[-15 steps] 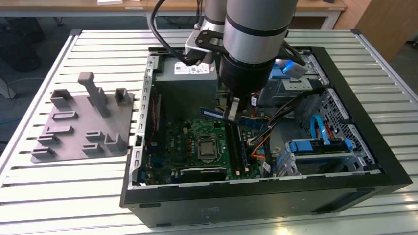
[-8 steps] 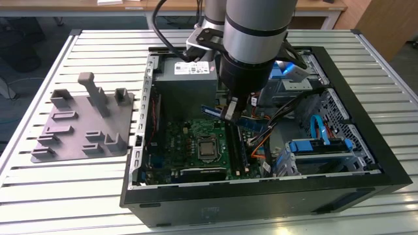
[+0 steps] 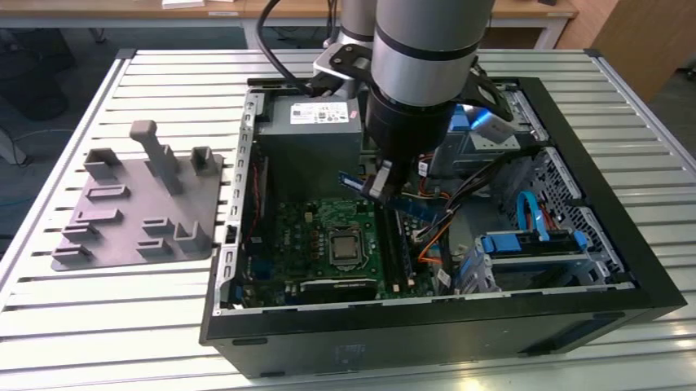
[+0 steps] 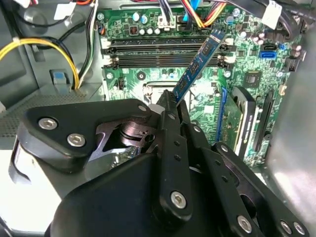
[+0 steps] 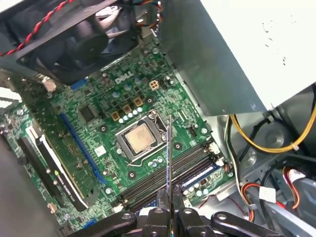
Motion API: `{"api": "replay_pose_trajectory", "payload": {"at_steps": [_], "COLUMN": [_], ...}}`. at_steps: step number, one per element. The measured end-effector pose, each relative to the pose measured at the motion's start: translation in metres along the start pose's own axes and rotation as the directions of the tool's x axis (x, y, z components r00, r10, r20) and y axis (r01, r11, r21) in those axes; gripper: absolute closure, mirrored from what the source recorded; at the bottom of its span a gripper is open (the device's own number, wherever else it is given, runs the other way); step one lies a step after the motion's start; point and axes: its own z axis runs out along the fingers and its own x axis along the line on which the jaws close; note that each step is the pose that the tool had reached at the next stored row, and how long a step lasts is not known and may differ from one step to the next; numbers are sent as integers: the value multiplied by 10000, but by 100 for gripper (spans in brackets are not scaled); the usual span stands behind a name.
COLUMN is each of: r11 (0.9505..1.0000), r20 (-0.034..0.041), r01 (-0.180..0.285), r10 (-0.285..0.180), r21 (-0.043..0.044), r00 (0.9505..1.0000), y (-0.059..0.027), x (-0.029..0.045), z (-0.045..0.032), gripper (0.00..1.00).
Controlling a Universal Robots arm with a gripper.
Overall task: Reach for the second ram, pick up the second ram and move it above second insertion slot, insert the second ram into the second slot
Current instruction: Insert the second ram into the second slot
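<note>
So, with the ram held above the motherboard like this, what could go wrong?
1. The fingers hold the second ram by one end, and it stands at an angle to the memory slots in the second wrist view; it could enter askew and jam.
2. The coloured wires lie close to the slots; the ram might snag them.

The computer case [image 3: 435, 330] is sitting on the slatted table [image 3: 109, 326], a fixture plate [image 3: 120, 220] lying at the exterior view's left. Inside, the second ram [image 4: 197, 66] is hanging above the motherboard [image 3: 310, 240], the power supply [image 3: 310, 142] behind.
</note>
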Motion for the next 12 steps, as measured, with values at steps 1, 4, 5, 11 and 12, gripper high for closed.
{"api": "replay_pose_trajectory", "payload": {"at_steps": [1,4,5,11,12], "r11": [9999,9989,9982,9916,9901], "r20": [2,12,14,36,39], "r01": [-122,-474,-591,-1288,-1401], "r10": [122,474,591,1288,1401], "r21": [6,24,30,63,68], "r00": [9999,9989,9983,9917,9901], "y": [0,0,0,0,0], "x": [0,0,0,0,0], "z": [0,0,0,1,1], "gripper": [86,86,86,86,86]}}
